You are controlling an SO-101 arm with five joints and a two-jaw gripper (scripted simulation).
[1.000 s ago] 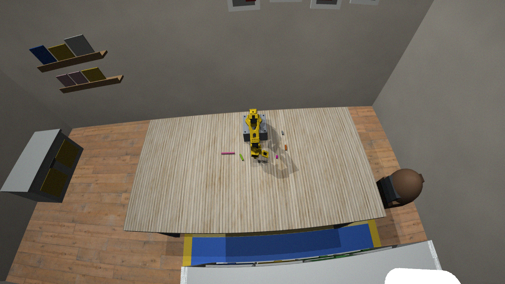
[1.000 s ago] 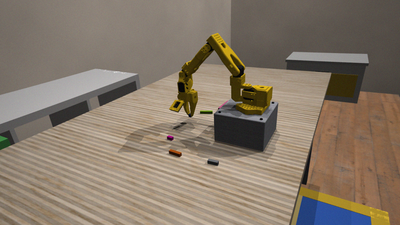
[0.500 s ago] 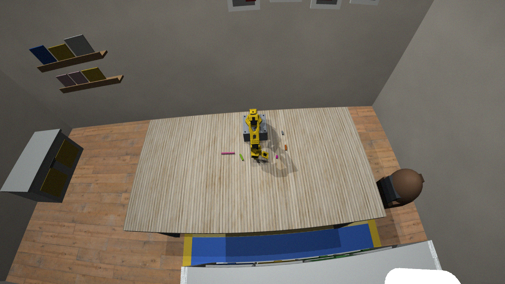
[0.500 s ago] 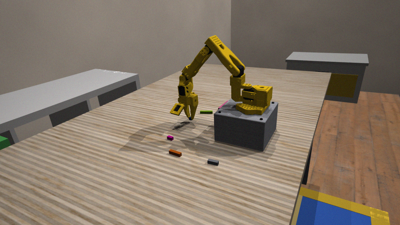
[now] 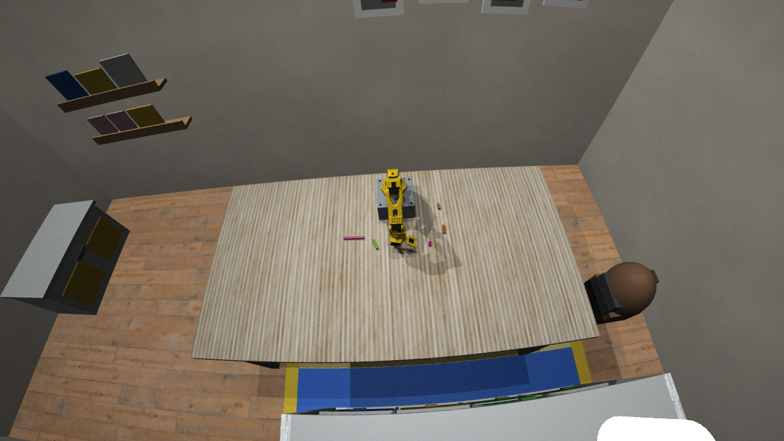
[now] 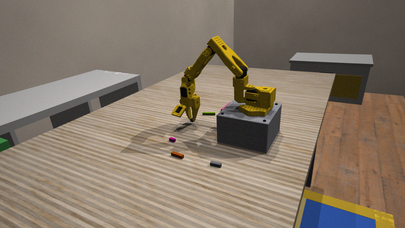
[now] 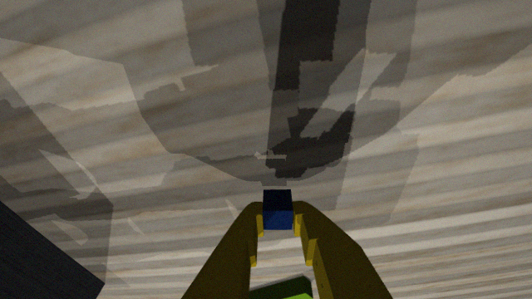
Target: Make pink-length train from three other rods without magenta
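Tool [image 7: 278, 224] pinching blue rod [image 7: 278, 209], hanging above desk [image 6: 113, 175]. Lime rod [image 6: 208, 113] lies just behind tool, base side; likely next to join.

My gripper [image 7: 278, 226] hangs above the table [image 6: 84, 175], its jaws pinched on the blue rod [image 7: 278, 209], with a gap of air under the tips. Straight ahead of my jaws only bare striped wood and shadow show. Behind and below them lies the lime rod [image 7: 287, 291], close in. Off to one side, the magenta rod [image 6: 172, 139], the orange rod [image 6: 177, 154] and the grey rod [image 6: 215, 163] lie flat, spaced apart. My own grey pedestal [image 6: 226, 136] walls off the rear.
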